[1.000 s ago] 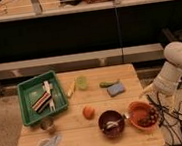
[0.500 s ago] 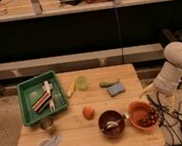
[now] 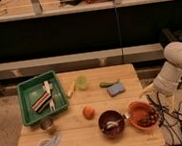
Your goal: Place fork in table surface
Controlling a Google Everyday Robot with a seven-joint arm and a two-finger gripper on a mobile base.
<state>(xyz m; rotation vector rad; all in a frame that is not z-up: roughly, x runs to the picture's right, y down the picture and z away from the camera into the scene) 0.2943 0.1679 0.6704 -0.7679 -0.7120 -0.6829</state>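
Off the right edge of the table surface, just beyond the orange bowl, note the gripper, open. Find the fork lying in the dark bowl, handle toward the right rim. Reach left and down, pinch the handle near the rim, lift clear, then lay flat on bare planks.
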